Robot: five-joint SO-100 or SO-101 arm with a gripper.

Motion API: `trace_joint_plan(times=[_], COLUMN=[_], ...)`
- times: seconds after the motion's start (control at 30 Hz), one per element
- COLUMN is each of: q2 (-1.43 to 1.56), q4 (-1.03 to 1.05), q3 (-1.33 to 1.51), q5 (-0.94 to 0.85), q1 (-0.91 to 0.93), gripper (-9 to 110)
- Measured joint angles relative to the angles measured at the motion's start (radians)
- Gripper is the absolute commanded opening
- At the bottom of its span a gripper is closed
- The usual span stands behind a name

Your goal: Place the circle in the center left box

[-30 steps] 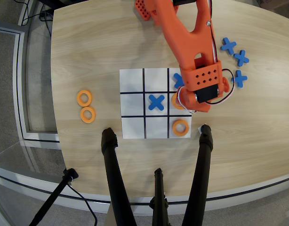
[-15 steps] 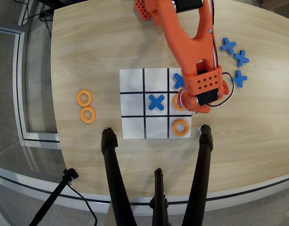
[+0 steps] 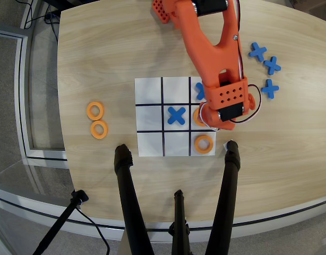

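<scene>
In the overhead view, the orange arm reaches down from the top, and its gripper (image 3: 207,120) hangs over the center right box (image 3: 194,128), the middle cell of the board's right column. Only the left edge of the circle (image 3: 196,116), a flat orange ring, shows in that cell from under the gripper. The wrist block hides the fingers, so I cannot tell whether they hold the ring or stand apart from it.
Another orange ring (image 3: 204,143) lies in the bottom right cell. One blue cross (image 3: 176,115) fills the central cell and a second blue cross (image 3: 199,91) sits in the top right cell. Two rings (image 3: 97,120) lie left of the board; three crosses (image 3: 269,68) lie right of it.
The wrist has barely moved in the view over the right column. The ring under it stays in the same cell.
</scene>
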Motion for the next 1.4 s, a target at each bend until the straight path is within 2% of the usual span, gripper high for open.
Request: trace_joint_plan(times=[0.37,0.4,0.43,0.67,0.8,1.03,1.27,1.37,1.4], q2=[0.038,0.057,0.08,0.324,0.565,1.109,1.531,1.713,1.772], q4=[0.164,0.19,0.219,0.347,0.35,0.322,0.322,0.336,0.344], q3=[-0.101,-0.118,-0.14,-0.138,0.063,0.574,0.899,1.065,1.12], q5=[0.0,0.0,0.0,-0.084,-0.153,-0.207,-0.258,-0.302,-0.313], q1=[0.003,0.003,0.003,0.005,0.005,0.043,0.127,0.147,0.15], gripper=[16,23,24,25,25,25,25,24,20])
